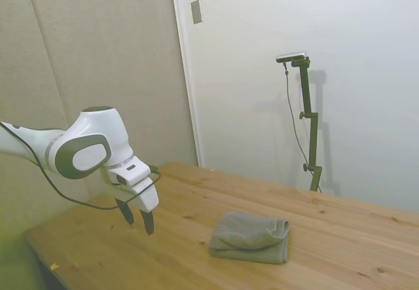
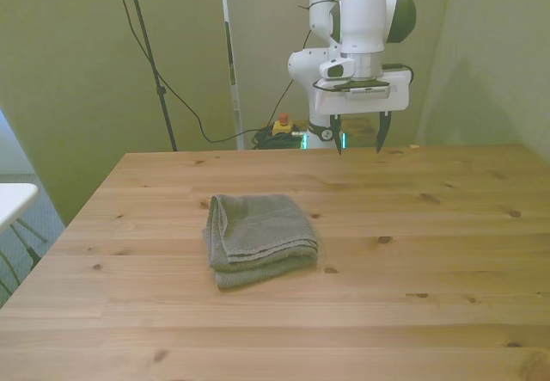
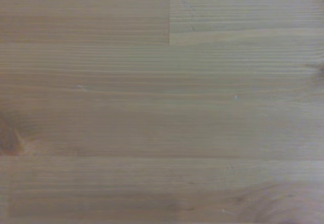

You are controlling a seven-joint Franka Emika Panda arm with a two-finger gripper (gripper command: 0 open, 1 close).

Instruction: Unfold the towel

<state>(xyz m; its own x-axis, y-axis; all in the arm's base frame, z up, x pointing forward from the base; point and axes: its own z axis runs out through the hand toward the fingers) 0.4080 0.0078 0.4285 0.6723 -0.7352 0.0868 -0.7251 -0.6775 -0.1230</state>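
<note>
The towel [image 1: 251,236] [image 2: 258,237] is a grey-green terry cloth, folded into a thick square, lying flat near the middle of the wooden table [image 2: 447,252]. My gripper [image 1: 137,221] [image 2: 358,144] hangs above the table's far edge, well apart from the towel, toward the front view's right of it. Its two dark fingers [image 2: 381,133] point down, spread apart, with nothing between them. The wrist view holds only bare wooden planks [image 3: 162,107]; the towel is out of that view.
The table's edges lie close to the gripper in the side view [image 1: 39,244]. A white surface [image 2: 13,200] stands off the table at the front view's left. Cables and a red button [image 2: 282,125] sit behind the table.
</note>
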